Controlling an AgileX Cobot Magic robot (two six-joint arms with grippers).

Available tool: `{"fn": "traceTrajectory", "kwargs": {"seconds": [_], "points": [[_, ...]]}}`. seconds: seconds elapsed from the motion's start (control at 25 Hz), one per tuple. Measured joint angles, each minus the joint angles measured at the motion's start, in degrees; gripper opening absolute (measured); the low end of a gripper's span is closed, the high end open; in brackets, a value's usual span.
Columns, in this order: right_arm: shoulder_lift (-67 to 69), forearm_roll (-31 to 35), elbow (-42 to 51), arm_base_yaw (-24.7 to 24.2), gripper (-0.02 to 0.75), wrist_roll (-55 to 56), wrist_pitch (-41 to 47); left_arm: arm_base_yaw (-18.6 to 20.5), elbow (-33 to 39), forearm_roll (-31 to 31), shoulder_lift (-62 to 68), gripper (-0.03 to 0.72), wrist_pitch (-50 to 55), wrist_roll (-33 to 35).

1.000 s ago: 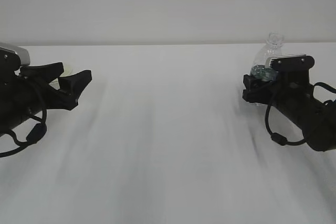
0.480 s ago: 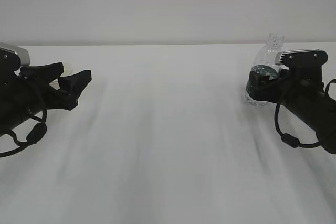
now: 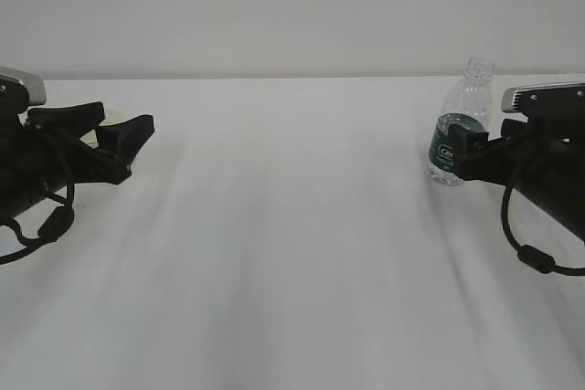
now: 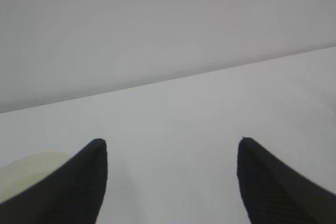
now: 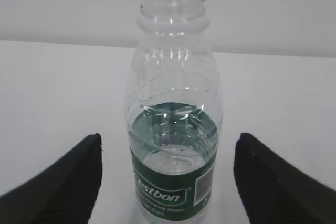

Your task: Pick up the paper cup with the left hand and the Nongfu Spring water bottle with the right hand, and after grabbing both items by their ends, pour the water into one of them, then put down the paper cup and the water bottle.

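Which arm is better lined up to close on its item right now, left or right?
Right. The bottle stands upright, centred between the right gripper's open jaws. The left gripper is open too, but the paper cup sits off behind one jaw, not between them.

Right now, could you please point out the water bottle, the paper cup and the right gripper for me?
water bottle (image 5: 174, 182): right wrist view, on its green label.
paper cup (image 4: 29, 174): left wrist view, on its cream inside, by the left finger.
right gripper (image 5: 168, 179): right wrist view, midway between its fingertips.
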Motion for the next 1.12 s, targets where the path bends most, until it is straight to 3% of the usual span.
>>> {"fn": "traceTrajectory", "kwargs": {"seconds": [0.44,1.12], "points": [[-10.3,0.0,7.6,0.0,0.588,0.09,1.24,0.0,0.12,-0.37,-8.28,0.551,10.44,0.0],[-25.67,0.0,8.46,0.0,0.588,0.59,15.94,0.0,0.49,-9.22,-29.26,0.547,32.31,-0.68]]}}
